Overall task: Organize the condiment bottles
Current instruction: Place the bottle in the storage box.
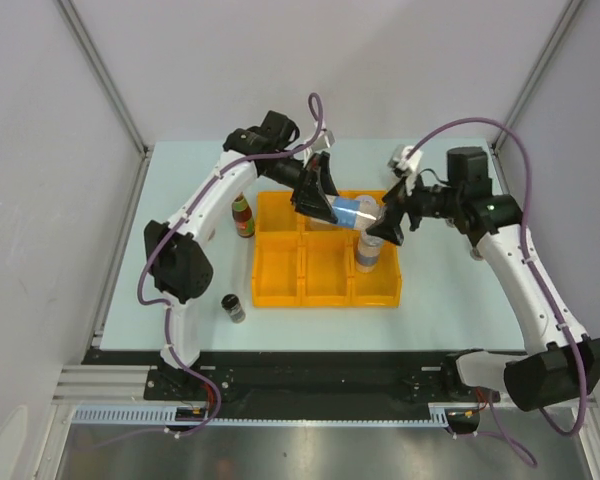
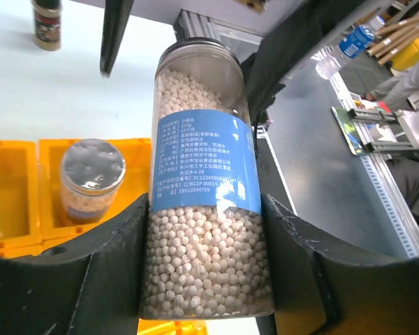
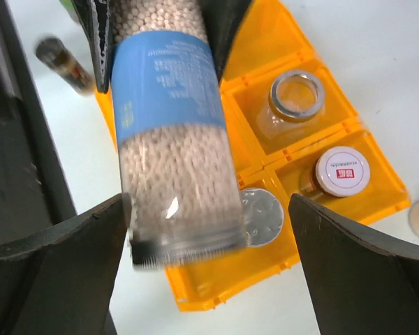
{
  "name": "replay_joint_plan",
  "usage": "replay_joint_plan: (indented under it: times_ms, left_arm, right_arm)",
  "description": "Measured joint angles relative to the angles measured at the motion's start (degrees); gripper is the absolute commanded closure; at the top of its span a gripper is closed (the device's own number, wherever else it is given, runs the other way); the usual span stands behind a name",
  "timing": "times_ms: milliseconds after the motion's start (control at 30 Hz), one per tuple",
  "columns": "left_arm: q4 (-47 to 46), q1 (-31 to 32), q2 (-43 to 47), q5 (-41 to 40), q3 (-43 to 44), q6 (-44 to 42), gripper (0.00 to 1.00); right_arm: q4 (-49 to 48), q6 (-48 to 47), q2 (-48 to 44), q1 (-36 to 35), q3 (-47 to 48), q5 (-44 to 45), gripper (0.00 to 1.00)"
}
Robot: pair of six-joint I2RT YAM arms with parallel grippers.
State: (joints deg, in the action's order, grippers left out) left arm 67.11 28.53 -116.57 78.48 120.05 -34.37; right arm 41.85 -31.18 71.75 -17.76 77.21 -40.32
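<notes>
bead jar (image 2: 206, 279) blue label (image 2: 204, 164): white Chinese print, last line 19933594755 | white-lidded jar (image 3: 342, 169): red mark, unreadable

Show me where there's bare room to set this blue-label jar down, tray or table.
Bare: the tray's near-left compartment and near-middle compartment, and the table right of the tray. Crowded: the tray's right side, where three jars stand beneath the blue-label jar, which the left gripper grips and the open right gripper straddles.
</notes>
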Motion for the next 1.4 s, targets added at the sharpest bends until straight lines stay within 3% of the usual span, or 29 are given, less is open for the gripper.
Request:
replay_joint_plan:
  times_ms: [233,433,633,967,1400]
  left_arm:
    - [-5.5,-3.1,0.9,-2.0,-1.7,7.2,1.0]
    - [-11.8,-4.4,3.8,-2.8,-6.9,13.3,1.0]
    - [-14.6,-4.1,4.2,-2.9,-7.4,16.0,1.0]
    - [-16.2,-4.1,4.8,-1.1,-7.7,17.1,1.0]
    - [-18.3,-3.9,5.2,0.2,-7.8,18.9,1.0]
  right_arm:
    - [-14.1,16.3,0.7,18.9,-5.1,-24.7,0.0]
    - [-25.7,29.0,6.2,19.8,-6.5,-38.4,0.0]
    - [-30.1,34.4,10.2,15.1,-7.5,-42.1,0.0]
    - [-36.2,39.6,14.1,12.9,-8.0,-43.6,0.0]
    - [-61.5,59.1,14.1,10.7,-13.1,-42.6,0.02]
